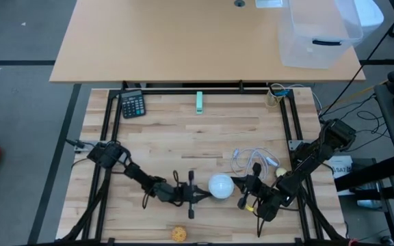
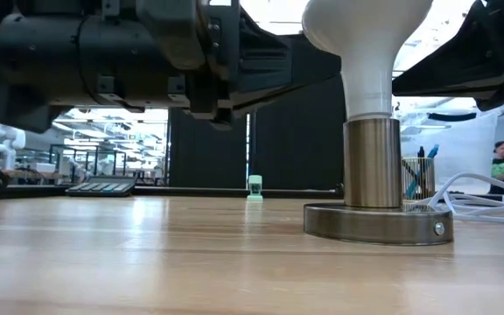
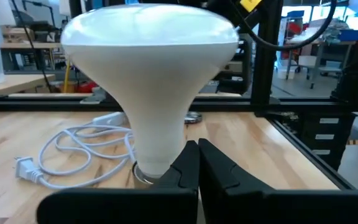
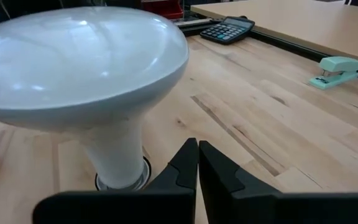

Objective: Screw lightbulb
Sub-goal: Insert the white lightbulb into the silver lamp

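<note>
The white lightbulb stands upright near the table's front edge. Its narrow neck sits in a metal socket on a round metal base. My left gripper is shut and held above the table, just to the left of the bulb. In its wrist view the fingertips meet in front of the bulb's neck. My right gripper is shut, just to the right of the bulb. Its wrist view shows the bulb close ahead. My left gripper's shut fingertips are close to the bulb's lower neck, level, from the table's left. I cannot tell whether they touch it. My right gripper's shut fingertips are close to the bulb from the table's right. I cannot tell whether they touch it.
A coiled white cord with a plug lies behind the bulb. A calculator and a green stapler lie at the far edge, and a yellowish ball at the near edge. A clear bin stands on the far table.
</note>
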Tool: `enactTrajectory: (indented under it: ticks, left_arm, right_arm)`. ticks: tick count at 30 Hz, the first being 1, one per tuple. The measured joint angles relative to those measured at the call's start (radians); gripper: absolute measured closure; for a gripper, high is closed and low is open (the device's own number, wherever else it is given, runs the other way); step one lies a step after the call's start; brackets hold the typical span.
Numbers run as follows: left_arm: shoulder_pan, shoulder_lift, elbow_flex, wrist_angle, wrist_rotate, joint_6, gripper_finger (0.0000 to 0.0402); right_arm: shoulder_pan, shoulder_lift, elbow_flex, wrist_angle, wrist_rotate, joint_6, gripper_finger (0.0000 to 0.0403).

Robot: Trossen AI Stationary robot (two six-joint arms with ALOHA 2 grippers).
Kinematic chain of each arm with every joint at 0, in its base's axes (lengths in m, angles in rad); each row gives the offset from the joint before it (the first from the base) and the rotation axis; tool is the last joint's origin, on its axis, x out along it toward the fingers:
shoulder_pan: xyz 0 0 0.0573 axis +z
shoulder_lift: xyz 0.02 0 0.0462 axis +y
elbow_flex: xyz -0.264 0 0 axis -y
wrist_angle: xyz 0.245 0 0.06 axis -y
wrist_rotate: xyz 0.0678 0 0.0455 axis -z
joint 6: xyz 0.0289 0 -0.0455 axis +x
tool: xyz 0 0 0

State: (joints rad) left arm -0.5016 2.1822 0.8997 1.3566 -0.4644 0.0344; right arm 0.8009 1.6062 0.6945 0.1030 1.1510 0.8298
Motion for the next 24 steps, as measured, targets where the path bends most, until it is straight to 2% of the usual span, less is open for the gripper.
enactTrajectory:
  ticks: [18,24]
  left_arm:
    - [0.002,0.000,0.000,0.089,0.005,0.064,0.0401]
    - [-0.001,-0.004,0.000,0.104,-0.041,0.102,0.0401]
  right_arm:
    - [-0.004,0.000,0.000,0.081,-0.001,-0.095,0.0401]
    - [-0.003,0.000,0.000,0.111,-0.001,-0.121,0.0401]
